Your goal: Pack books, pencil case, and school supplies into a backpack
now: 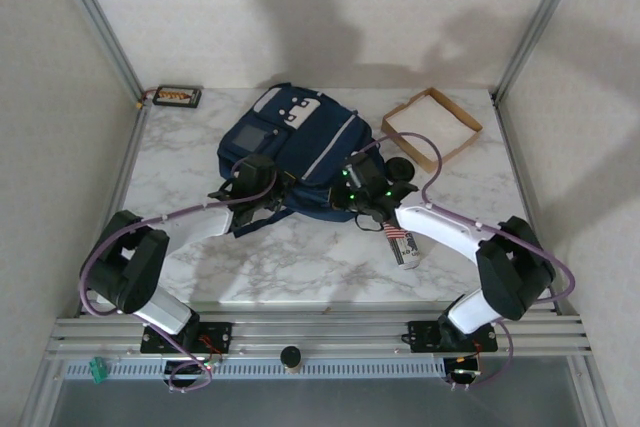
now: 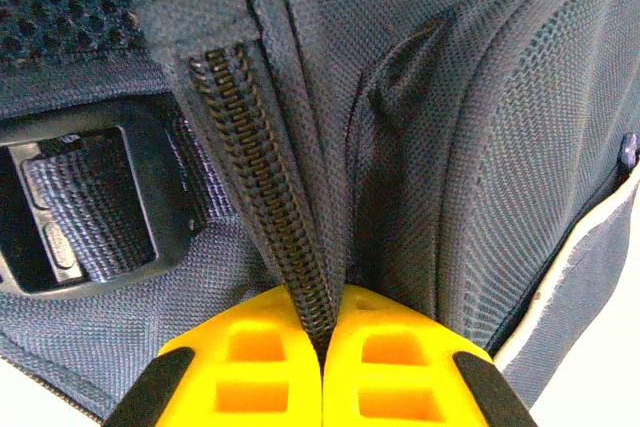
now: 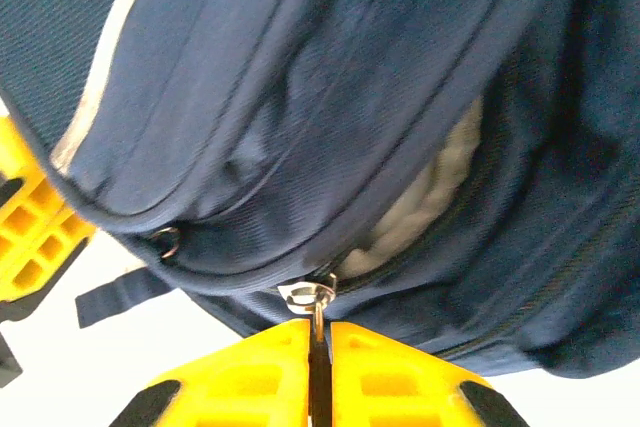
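zipper work is the step in hand, as i judge it: the backpack (image 1: 290, 137) lies flat in the middle of the marble table (image 1: 300, 267), and both arms meet at its near edge. the left gripper (image 2: 320, 319) is closed tight, its yellow fingers pinching the zipper (image 2: 262, 187) and the seam fabric beside it, which looks like an anchoring hold. the right gripper (image 3: 318, 335) is closed on the small metal zipper pull (image 3: 318, 299), the tab caught between its pads. just above the pull the zipper gapes a little and something pale and crinkled shows inside; lining or contents, i cannot tell. whether the bag is being opened or closed i cannot tell either. the next move calls for a steady drag of the pull along the curved track while the left holds the cloth taut, since slack fabric would bunch and jam the slider. the bag is coarse woven navy nylon, soft and saggy, with chunky black plastic teeth, a webbing strap through a hard black buckle (image 2: 85, 212) and a pale stripe. a shallow cardboard tray (image 1: 408, 104) sits near the right rear corner.
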